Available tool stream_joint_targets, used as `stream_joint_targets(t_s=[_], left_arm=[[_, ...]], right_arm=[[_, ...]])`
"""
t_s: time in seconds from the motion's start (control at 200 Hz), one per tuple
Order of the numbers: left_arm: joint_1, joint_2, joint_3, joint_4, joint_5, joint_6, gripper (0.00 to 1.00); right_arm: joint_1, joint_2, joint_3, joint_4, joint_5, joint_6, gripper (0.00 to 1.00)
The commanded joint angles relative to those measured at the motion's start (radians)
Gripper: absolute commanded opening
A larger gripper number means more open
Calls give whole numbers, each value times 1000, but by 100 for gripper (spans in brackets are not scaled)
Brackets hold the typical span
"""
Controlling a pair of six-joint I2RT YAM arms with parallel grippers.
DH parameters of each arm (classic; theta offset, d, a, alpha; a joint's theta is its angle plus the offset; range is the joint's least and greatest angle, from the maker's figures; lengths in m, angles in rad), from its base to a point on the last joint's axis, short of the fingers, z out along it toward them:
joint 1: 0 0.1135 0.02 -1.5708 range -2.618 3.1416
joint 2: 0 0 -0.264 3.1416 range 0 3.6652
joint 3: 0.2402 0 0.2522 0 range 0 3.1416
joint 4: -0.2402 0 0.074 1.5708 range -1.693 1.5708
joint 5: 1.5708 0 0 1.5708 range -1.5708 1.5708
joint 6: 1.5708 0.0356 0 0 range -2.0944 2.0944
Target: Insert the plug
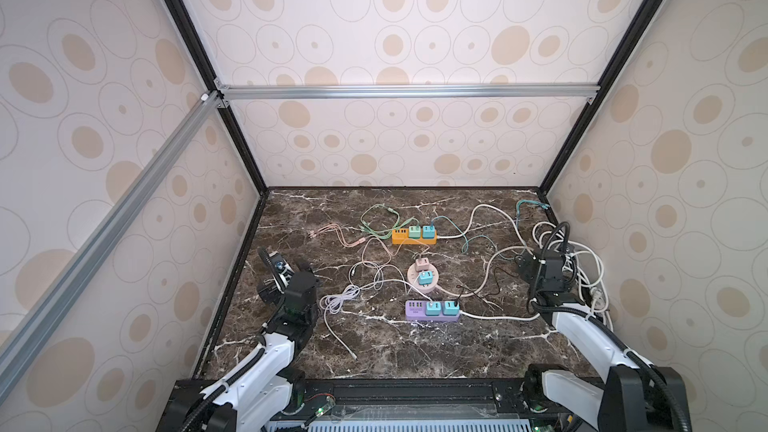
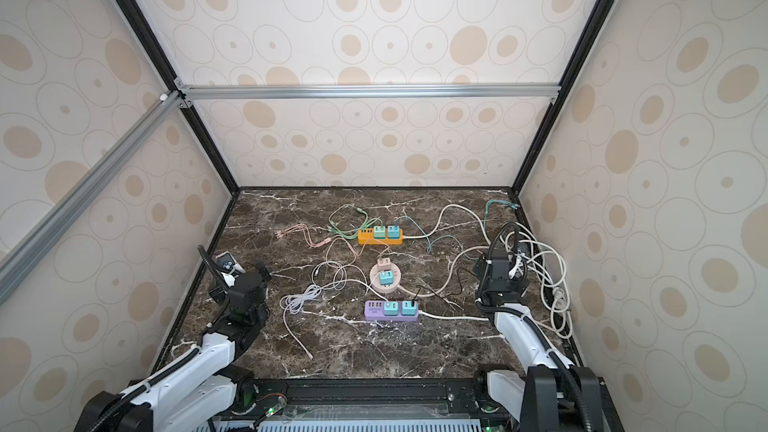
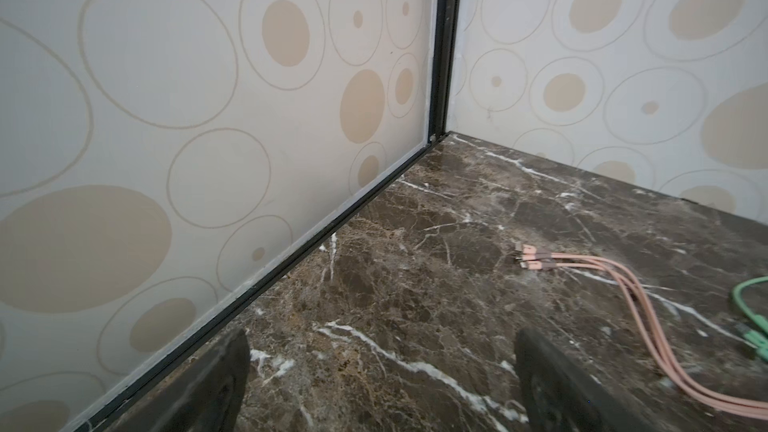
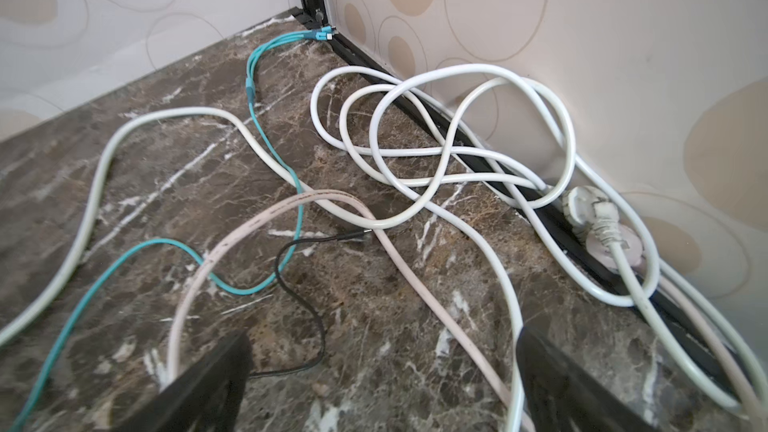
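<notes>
Right gripper (image 4: 382,342) is hanging wide open, gripping nothing, above loose cables (image 4: 174,110); it should be lifting straight up, snagging none.

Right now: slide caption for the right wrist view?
Open, empty right tool over marble table, facing coiled white cords, a teal cable, a black wire and white plugs by the wall.

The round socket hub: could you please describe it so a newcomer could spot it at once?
Start at the middle of the dark marble table. Between the orange strip behind and the purple strip in front sits the hub. Unlike both, it is round and pink.
</notes>
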Motion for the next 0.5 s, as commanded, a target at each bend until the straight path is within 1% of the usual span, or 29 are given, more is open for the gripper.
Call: stream_joint_targets(t_s=[0.0,0.12,0.225,0.275,0.335,0.405,0.495], left_arm=[[54,69,30,62,33,21,98],[118,172,55,93,128,43,98],[148,248,62,167,212,69,98],[156,277,57,226,254,91,98],[161,310,50,300,301,121,98],[166,352,49,364,335,152,99],[170,409,52,438,366,181,98]], right_arm=[[-3,50,-49,208,4,-168,100],[-3,117,-96,418,-120,-248,100],[-3,197,-97,537,-242,-330,100],[-3,229,-76,536,-273,-349,100],[-3,234,-48,476,-334,-384,100],[-2,228,-67,507,-400,-422,100],[-2,199,-107,552,-427,-433,100]])
